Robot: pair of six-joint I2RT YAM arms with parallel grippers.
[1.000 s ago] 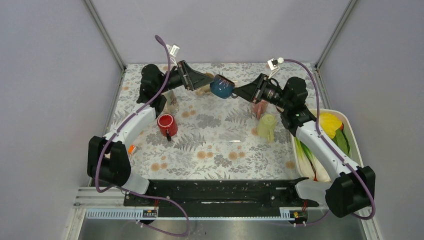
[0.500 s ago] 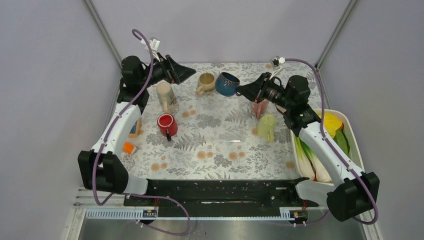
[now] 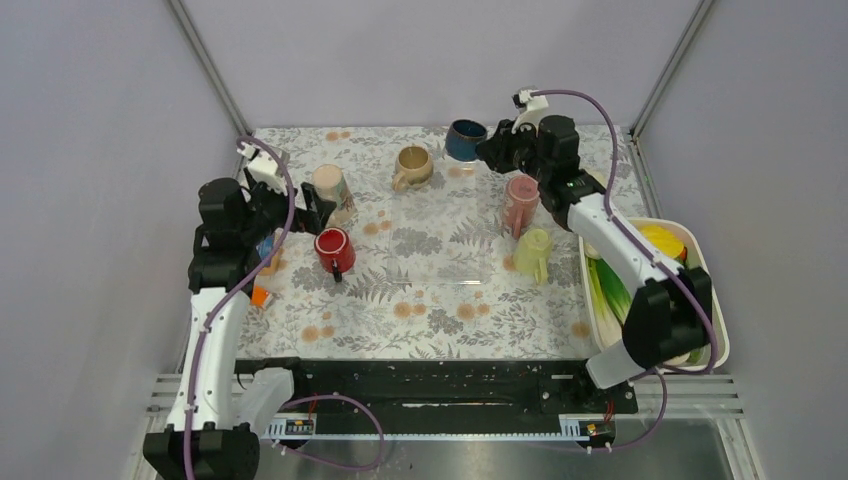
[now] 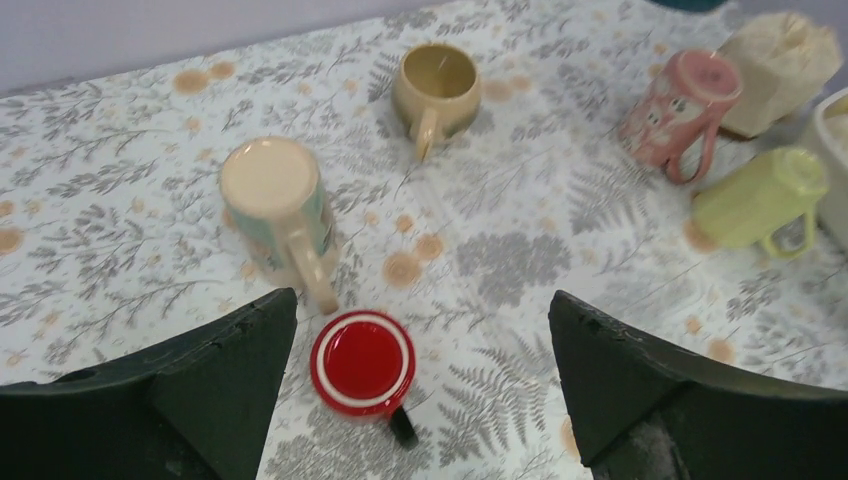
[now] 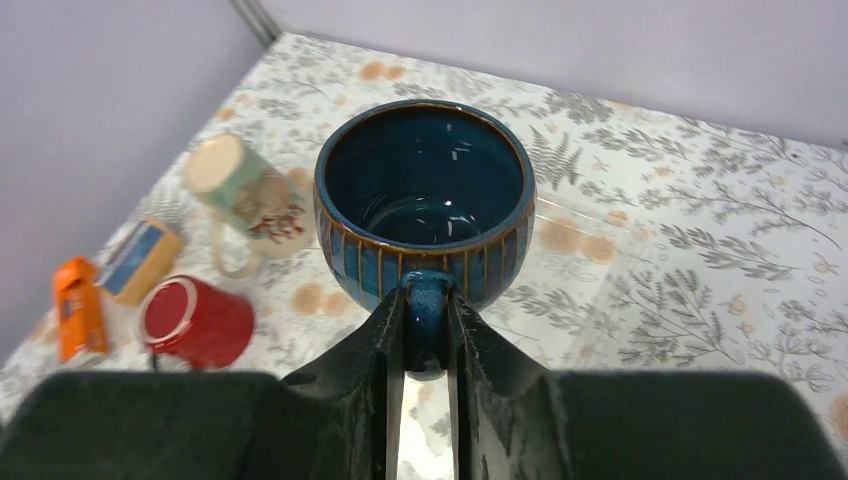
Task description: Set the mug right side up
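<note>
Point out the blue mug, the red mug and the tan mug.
blue mug (image 5: 425, 190): right wrist view, inside of its bowl.
red mug (image 4: 362, 360): left wrist view, middle of its top face.
tan mug (image 4: 440, 75): left wrist view, inside its open mouth.

From the red mug I see a cream mug at twelve o'clock and a green mug at three.
</note>
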